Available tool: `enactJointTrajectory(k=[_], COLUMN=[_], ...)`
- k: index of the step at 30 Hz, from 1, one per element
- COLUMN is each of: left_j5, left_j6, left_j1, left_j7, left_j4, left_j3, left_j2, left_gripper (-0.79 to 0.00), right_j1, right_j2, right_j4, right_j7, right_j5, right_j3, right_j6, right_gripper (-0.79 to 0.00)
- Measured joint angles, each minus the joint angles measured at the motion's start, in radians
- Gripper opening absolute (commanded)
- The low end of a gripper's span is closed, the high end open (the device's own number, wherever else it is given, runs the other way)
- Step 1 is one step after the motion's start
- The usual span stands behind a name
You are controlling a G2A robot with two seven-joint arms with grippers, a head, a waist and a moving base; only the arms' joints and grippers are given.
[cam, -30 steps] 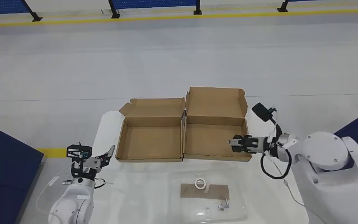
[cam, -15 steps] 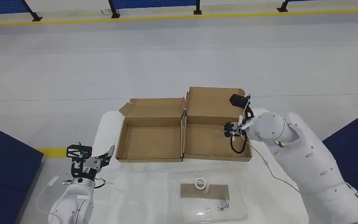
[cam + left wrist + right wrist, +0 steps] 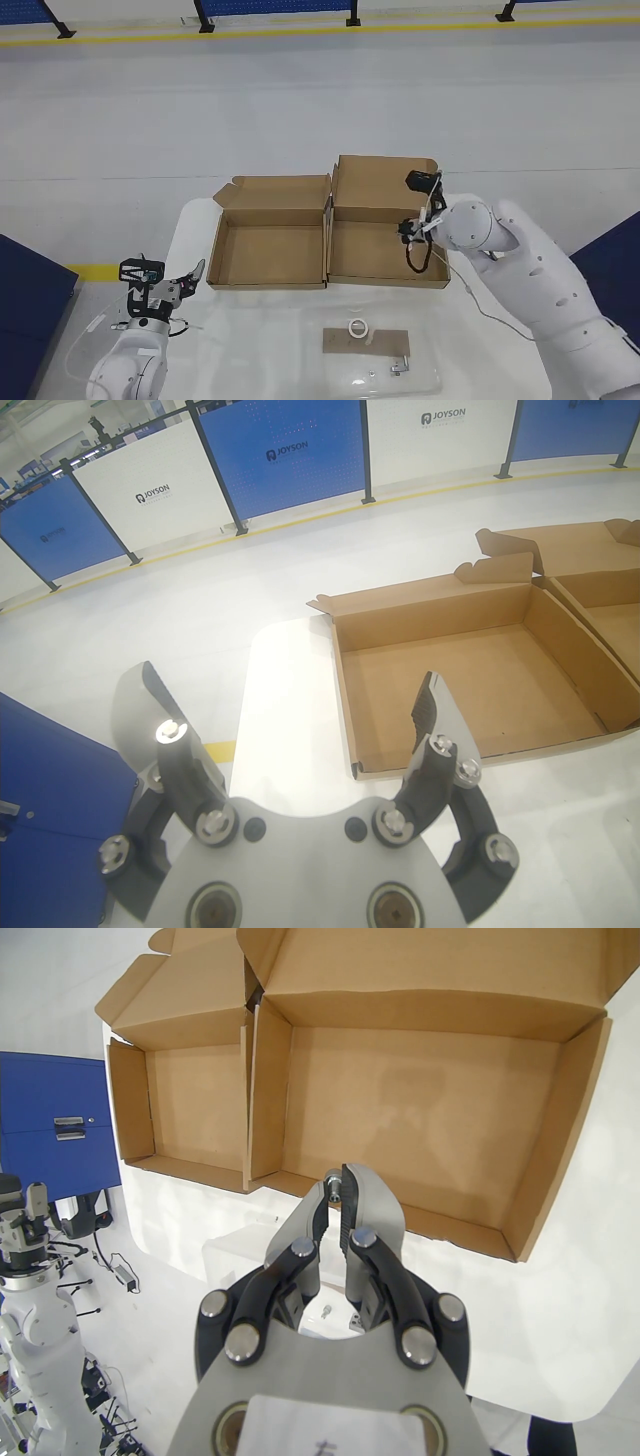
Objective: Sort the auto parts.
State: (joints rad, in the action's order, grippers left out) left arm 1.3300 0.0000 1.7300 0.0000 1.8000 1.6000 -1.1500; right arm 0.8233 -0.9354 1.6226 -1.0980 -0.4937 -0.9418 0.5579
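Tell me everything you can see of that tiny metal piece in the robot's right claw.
The small metal part is silvery and shiny, seemingly a short round stub; finer detail is too small to tell. The right gripper pinches it at its very tips, dark ribbed pads on both sides. It is held in the air above the open right-hand cardboard box.

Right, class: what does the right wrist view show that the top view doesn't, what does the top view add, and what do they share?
The right wrist view adds a small silver metal part pinched between the right gripper's fingertips. The top view adds a flat brown cardboard strip carrying a white ring, and a yellow floor line beyond the white table. Both show an empty open brown cardboard left box beside a matching right box on that table, with the gripper over the right box.
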Motion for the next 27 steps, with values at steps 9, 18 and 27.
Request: enactJointTrajectory(k=[9, 18, 27], left_j5=[0.0, 0.0, 0.0], left_j6=[0.0, 0.0, 0.0], left_j1=[0.0, 0.0, 0.0], left_j7=[0.0, 0.0, 0.0], left_j4=[0.0, 0.0, 0.0], left_j3=[0.0, 0.0, 0.0], left_j2=[0.0, 0.0, 0.0], left_gripper=[0.0, 0.0, 0.0], right_j1=[-0.147, -0.272, -0.31], right_j2=[-0.083, -0.201, -0.266], right_j4=[-0.225, -0.508, -0.65], right_j7=[0.055, 0.114, 0.138], right_j5=[-0.073, -0.053, -0.047], right_j3=[0.189, 0.348, 0.404], right_j6=[0.042, 0.074, 0.087], right_gripper=[-0.785, -0.785, -0.785])
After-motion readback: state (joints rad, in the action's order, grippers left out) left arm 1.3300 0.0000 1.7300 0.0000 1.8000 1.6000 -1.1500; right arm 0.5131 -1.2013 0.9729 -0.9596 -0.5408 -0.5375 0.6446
